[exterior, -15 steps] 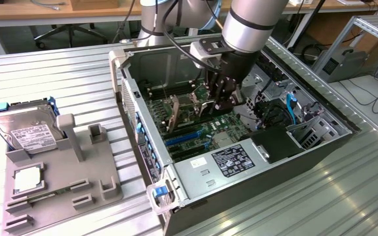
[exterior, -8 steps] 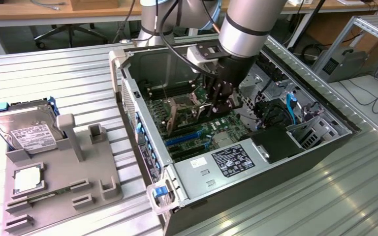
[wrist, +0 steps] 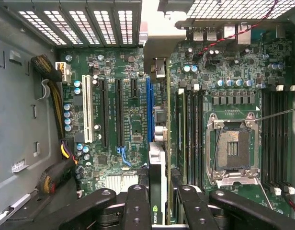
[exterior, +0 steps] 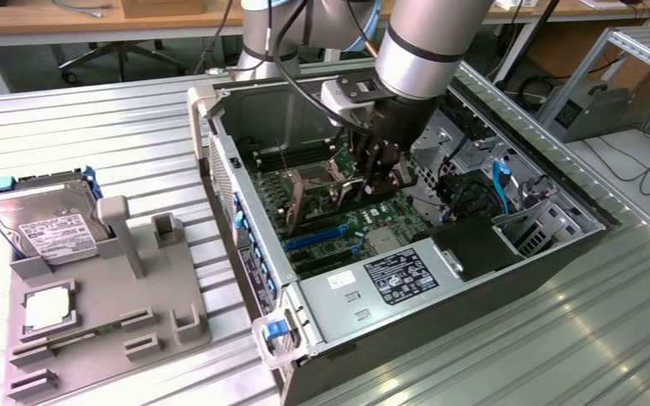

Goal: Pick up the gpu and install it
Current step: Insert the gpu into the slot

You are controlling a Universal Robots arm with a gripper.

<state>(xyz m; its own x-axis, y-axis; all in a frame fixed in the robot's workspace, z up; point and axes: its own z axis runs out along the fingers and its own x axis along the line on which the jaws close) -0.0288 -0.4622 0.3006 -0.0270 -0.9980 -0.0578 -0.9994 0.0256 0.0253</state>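
I see the black gripper (wrist: 162, 194) partly closed, gripping the thin flat gpu (wrist: 157, 165) edge-on over the green motherboard (wrist: 133, 120), beside its blue slot (wrist: 149, 110).

We read the surface (exterior: 99, 127) as bare ribbed metal, brushed, with soft glare. The case (wrist: 23, 120) is grey sheet metal, matt, with punched vent grilles. The motherboard (wrist: 123, 120) is a green board with glossy lacquer and a shiny metal socket frame (wrist: 232, 148). On the gpu (wrist: 157, 167) we see a bright metal bracket and a pale, smooth edge. The end effector (wrist: 162, 191) is black, matt and smooth. The arm (exterior: 426, 34) is satin silver-grey. At the exterior view's left, the holder tray (exterior: 99, 313) is matt grey plastic, and the hard drive (exterior: 48, 224) is bare silver metal with a white paper label.
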